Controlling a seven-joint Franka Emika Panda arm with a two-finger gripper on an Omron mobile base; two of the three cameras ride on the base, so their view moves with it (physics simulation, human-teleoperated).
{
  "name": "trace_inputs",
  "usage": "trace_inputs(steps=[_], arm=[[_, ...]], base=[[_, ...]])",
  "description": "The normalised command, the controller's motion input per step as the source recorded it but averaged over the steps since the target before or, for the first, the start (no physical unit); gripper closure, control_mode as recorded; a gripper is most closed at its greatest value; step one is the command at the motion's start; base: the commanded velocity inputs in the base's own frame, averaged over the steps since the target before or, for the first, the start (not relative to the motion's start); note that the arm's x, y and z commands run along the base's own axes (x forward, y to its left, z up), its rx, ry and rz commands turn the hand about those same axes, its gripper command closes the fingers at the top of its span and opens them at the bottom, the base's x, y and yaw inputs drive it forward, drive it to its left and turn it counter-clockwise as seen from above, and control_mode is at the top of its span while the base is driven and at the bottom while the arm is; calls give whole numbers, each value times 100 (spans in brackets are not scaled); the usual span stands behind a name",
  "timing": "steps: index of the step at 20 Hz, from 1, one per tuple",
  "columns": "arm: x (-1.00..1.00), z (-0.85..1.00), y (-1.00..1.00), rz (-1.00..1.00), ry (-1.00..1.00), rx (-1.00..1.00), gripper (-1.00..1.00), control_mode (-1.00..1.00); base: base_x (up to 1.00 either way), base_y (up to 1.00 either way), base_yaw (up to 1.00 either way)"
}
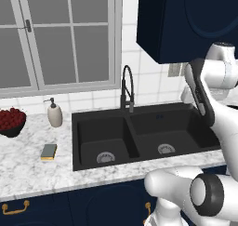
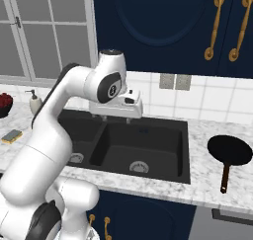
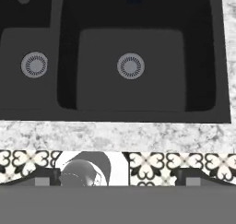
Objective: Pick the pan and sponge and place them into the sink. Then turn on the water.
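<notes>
Judging from how things lie, none of the task is done. The pan (image 2: 230, 150) sits on the marble counter (image 2: 207, 184) to the right of the sink (image 2: 168, 177), well apart from the basin, its long handle pointing toward the counter's front edge. The sponge (image 1: 49, 151) lies flat on the counter to the left of the sink, near its left rim and in front of the soap bottle (image 1: 55, 114). Both basins look bare, each showing only its round silver drain (image 3: 131, 65), and no stream falls from the faucet (image 1: 127, 88), so the water looks to be off. What is left, then, is all of it: lifting the pan, lifting the sponge, setting both in the sink and opening the tap.

The gripper (image 2: 116, 118) hangs over the front of the sink, in line with the right basin, and holds nothing that I can see. In the hand view its two dark fingertips (image 3: 44, 177) stand far apart at the bottom, so I take the fingers to be spread wide.

The pan is small, shallow, round and black, close in tone to the sink. The sponge is a small flat rectangle with a grey-green top over a yellow layer.
</notes>
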Motion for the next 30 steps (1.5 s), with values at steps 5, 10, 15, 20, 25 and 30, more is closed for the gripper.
trace_inputs(steps=[5,10,15,20,25,30], arm=[[0,-3,-62,0,6,0,-100,-100],[0,-5,-52,0,4,0,-100,-100],[0,-15,-38,0,1,0,-100,-100],[0,-14,-38,0,0,0,-100,-100],[0,-13,-38,0,0,0,-100,-100],[0,-12,-38,0,0,0,-100,-100]], base=[[0,0,0],[0,0,0],[0,0,0],[0,0,0],[0,0,0],[0,0,0]])
